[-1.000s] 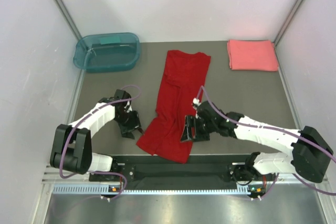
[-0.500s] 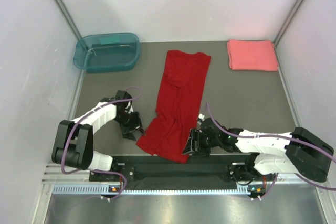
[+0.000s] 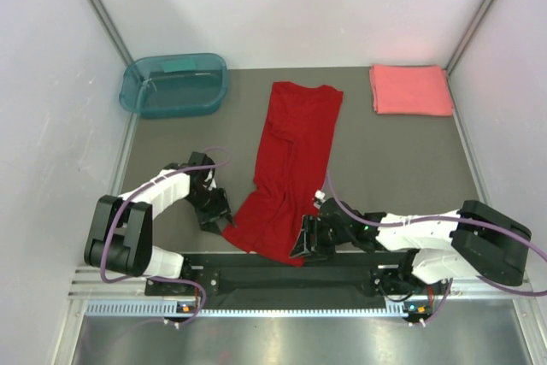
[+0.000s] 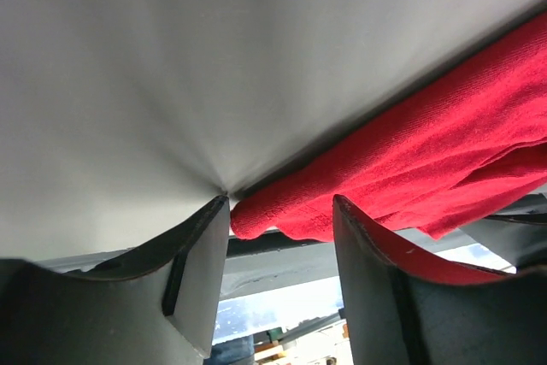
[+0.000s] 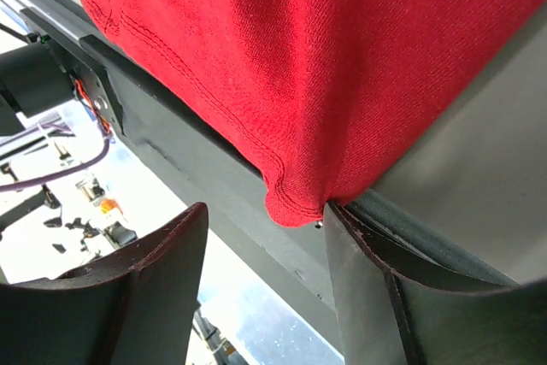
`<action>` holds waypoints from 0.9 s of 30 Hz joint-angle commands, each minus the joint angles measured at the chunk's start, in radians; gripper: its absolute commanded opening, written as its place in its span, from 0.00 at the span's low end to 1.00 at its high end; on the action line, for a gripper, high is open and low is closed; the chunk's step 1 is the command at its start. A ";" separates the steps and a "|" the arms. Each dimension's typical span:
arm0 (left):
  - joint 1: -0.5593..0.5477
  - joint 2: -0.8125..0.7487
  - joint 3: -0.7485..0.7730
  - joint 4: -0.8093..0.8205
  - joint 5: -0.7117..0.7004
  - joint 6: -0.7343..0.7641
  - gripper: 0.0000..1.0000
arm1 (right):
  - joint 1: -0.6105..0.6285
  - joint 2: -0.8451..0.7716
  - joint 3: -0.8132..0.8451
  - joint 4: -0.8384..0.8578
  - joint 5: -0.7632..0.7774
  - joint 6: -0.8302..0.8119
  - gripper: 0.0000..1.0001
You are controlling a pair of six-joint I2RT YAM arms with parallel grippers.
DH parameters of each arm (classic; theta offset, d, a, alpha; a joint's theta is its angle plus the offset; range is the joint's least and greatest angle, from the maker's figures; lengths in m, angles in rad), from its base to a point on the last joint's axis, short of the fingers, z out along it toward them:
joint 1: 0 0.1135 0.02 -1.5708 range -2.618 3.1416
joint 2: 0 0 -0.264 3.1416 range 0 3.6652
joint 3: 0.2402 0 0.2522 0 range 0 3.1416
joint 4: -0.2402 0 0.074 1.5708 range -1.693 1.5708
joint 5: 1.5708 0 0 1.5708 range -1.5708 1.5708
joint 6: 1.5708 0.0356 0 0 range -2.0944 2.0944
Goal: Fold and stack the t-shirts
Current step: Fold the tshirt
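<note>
– Red cloth is where both our arms end up. A second ago our right gripper (image 3: pixel 306 239) sat higher, beside the deep red t-shirt (image 3: pixel 291 151). Now it has slid down to the hem's right corner, lower centre of the frame.

– And our left gripper (image 3: pixel 218 215)?

– It has crept a touch closer to the hem's left corner. In its wrist view the jaws stand spread, with the rolled hem just ahead of the gap and nothing pinched.

– Same on the right?

– Spread too, though narrower than a moment ago. The corner droops over the near edge of the table (image 3: pixel 385 160), right at the mouth of the fingers, and isn't clamped.

– What does that mean for us?

– We judge both corners are lined up for a grab, so we can carry the hem up toward the collar. The shirt lies lengthwise, collar at upper centre, with that fold not yet made.

– The other one?

– Our coral-pink t-shirt (image 3: pixel 410 90) is a folded rectangle at the upper right, well apart.

– Containers?

– One teal tub (image 3: pixel 175 85), upper left. We see no shirt in it, only a small green patch near its far wall that we can't identify.
</note>
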 commanded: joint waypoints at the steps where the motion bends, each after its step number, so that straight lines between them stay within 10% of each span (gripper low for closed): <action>1: -0.003 -0.017 -0.009 0.014 0.029 -0.008 0.55 | 0.023 0.001 -0.003 0.030 0.019 0.012 0.57; 27: -0.027 -0.018 -0.023 0.020 0.060 -0.002 0.35 | 0.034 0.056 -0.046 0.109 0.026 0.039 0.48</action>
